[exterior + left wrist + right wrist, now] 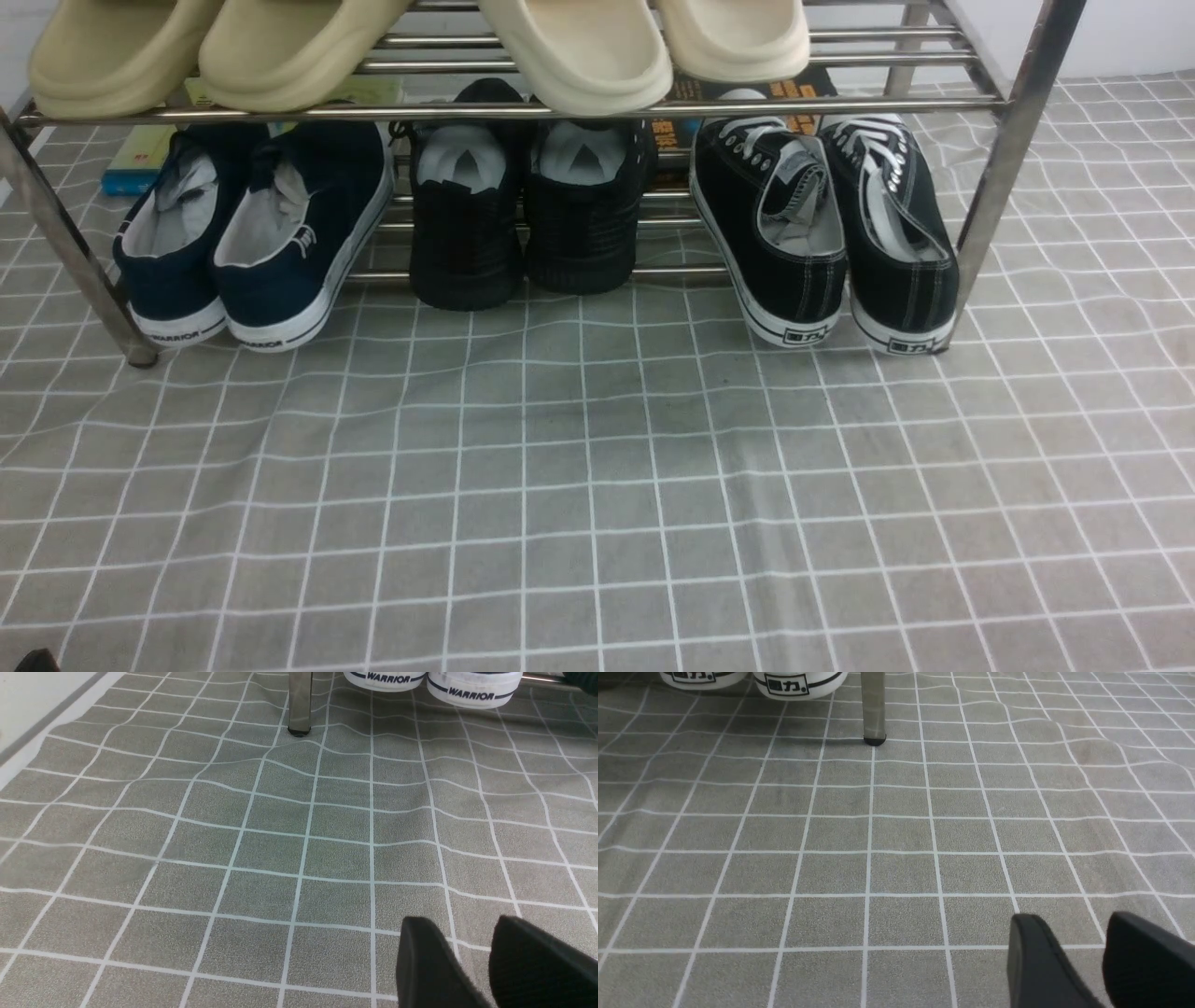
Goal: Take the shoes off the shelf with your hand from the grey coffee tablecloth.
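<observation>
A pair of black canvas low-top sneakers with white laces and white soles (810, 299) sits on the lower tier of a two-tier shoe rack of shiny steel tubes (1004, 168), heels toward the robot, well ahead of the right gripper, a black two-fingered tool (1083, 961). The sneakers' long axes run from the near heels away toward the laced toes, and the right arm appears the nearer one. The gripper's fingers stand parted with nothing between them; a forward reach to the heels, passing inside the angled steel leg, looks to be the coming move. Beyond the tool's approach, all-black knit shoes (583, 224) and navy canvas shoes with white soles (308, 205) share the tier, toward the left arm's side, while cream clogs (579, 56) on the upper tier could limit lifting room. Before the rack spreads a grey-brown cloth with a thin white grid (560, 523), slightly wrinkled. The black left gripper (458, 966), fingers also apart, hangs over cloth, well short of the navy pair.
</observation>
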`<action>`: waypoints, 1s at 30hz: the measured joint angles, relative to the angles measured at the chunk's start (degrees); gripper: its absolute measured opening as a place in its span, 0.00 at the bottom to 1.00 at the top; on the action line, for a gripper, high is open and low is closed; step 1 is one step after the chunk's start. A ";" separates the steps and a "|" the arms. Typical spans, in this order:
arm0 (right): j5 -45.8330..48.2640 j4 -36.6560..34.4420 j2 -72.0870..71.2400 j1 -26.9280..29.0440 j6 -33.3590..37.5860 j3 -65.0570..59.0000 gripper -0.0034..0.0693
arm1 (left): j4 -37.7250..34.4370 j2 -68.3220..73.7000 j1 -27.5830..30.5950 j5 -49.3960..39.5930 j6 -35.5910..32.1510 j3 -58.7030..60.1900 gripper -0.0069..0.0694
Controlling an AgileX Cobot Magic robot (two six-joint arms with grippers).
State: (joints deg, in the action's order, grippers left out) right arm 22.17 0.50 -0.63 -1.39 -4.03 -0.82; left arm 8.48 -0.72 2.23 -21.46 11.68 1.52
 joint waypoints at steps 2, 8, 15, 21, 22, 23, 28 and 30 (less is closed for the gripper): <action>-0.12 -5.68 0.00 0.00 -4.18 0.00 0.38 | 0.00 0.00 0.00 0.00 0.00 0.00 0.40; -0.45 -24.10 0.00 0.00 -16.10 -0.27 0.38 | 0.00 0.00 0.00 -0.04 0.00 0.00 0.40; -1.44 -30.03 0.00 0.00 -16.76 -0.54 0.37 | 0.00 0.00 0.00 -0.04 0.00 0.00 0.40; -1.63 -25.99 2.93 0.00 -10.15 7.78 0.23 | 0.00 0.00 0.00 -0.04 0.00 0.00 0.40; -0.40 -22.65 6.47 0.00 -8.30 12.00 0.16 | 0.00 0.00 0.00 -0.04 0.00 0.00 0.40; 1.07 -20.52 8.98 0.00 -7.70 15.14 0.12 | 0.00 0.00 0.00 -0.04 0.00 0.00 0.40; 18.07 -10.81 30.39 0.00 -8.84 29.10 0.04 | 0.03 0.00 0.00 -0.04 0.00 0.00 0.40; 21.43 -10.20 35.57 0.00 -8.83 31.68 0.05 | 0.03 0.00 0.00 -0.04 0.00 0.00 0.40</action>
State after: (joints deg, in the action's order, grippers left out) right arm 43.61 -9.70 34.94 -1.39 -12.87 30.85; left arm 8.50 -0.72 2.23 -21.51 11.68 1.52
